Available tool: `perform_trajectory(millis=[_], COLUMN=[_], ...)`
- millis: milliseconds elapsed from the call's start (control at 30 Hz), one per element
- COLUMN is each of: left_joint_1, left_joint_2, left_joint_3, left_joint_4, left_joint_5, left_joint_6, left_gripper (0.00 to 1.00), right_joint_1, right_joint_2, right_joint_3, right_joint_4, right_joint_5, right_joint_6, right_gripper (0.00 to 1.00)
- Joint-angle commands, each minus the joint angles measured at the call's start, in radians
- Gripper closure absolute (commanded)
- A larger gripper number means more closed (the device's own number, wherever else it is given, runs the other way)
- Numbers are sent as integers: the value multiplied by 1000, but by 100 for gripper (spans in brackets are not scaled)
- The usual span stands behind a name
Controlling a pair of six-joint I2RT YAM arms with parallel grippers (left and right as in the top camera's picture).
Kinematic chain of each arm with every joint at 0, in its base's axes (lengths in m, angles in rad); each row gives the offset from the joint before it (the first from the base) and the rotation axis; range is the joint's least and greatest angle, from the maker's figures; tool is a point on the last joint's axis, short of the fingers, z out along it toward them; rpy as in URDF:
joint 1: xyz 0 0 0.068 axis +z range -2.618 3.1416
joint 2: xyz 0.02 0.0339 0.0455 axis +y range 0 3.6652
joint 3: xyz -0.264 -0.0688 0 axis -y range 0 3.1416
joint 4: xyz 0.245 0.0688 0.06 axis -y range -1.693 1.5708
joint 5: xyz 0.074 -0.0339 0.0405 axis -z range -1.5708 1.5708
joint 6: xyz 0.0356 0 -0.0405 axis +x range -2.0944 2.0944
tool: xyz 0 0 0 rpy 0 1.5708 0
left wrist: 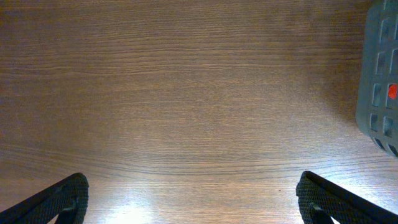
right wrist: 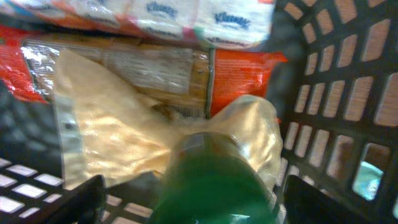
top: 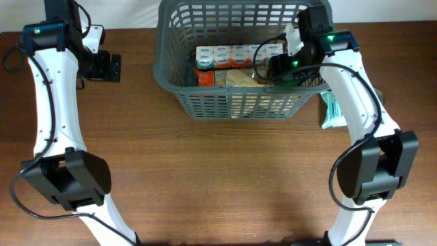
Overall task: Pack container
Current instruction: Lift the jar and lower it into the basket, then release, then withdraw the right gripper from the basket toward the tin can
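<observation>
The left arm [top: 51, 102] rises from its base at 7 o'clock and runs straight up the left edge of the bench [top: 205, 178] to 10 o'clock, where the wrist bends inward toward the middle. The left gripper [top: 109, 66] hangs over bare wood, well apart from everything. In the left wrist view its two fingers [left wrist: 59, 199] sit at the bottom corners, spread wide with nothing between them.

The grey shopping basket [top: 239, 106] stands at 12 o'clock on the bench, against the far edge. Inside lie a Kleenex tissue pack [top: 239, 55] along the far wall, an orange packet [top: 205, 76] at the basket's 8 o'clock, and a clear bag of pale contents [top: 235, 78] just beside it.

The right arm [top: 358, 102] climbs from its base at 5 o'clock, elbows over the basket's right rim and dips inside at the basket's 3 o'clock. The right gripper [top: 272, 68] points down into the basket. In the right wrist view the fingers [right wrist: 84, 199] stand wide apart, and a blurred green-lidded jar [right wrist: 214, 180] sits between them on the clear bag, not touching the left finger.

A teal packet [top: 332, 109] lies on the bench at the basket's 4 o'clock, partly under the right arm.
</observation>
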Motion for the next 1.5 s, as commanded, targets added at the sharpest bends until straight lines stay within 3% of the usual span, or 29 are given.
perform_trajectory(millis=[0,133,333,467,600,733,967,1167,1467], left_joint_1=[6,6,6,6,6,6,6,6,6], left_joint_2=[-2,-2,-2,-2,-2,-2,-2,-2,-2], left_joint_3=[-3,-3,-3,-3,-3,-3,-3,-3,-3], left_joint_4=[0,0,0,0,0,0,0,0,0], left_joint_5=[11,11,11,11,11,11,11,11,11], left_joint_6=[-16,-16,-16,-16,-16,-16,-16,-16,-16], left_gripper=[1,1,1,1,1,1,1,1,1], right_joint_1=[-1,-1,-35,-100,-222,-375,-565,-578,-577], right_joint_2=[-24,-61,-143,-192,-227,-210,-121,-40,101], right_joint_3=[22,127,419,573,607,571,288,22,-2], right_joint_4=[-2,-52,-180,-241,-261,-273,-225,-26,101], right_joint_5=[0,-13,18,103,169,171,163,159,160], right_joint_6=[-2,-2,-2,26,45,127,334,382,382], right_gripper=[7,4,5,5,5,5,7,3,0])
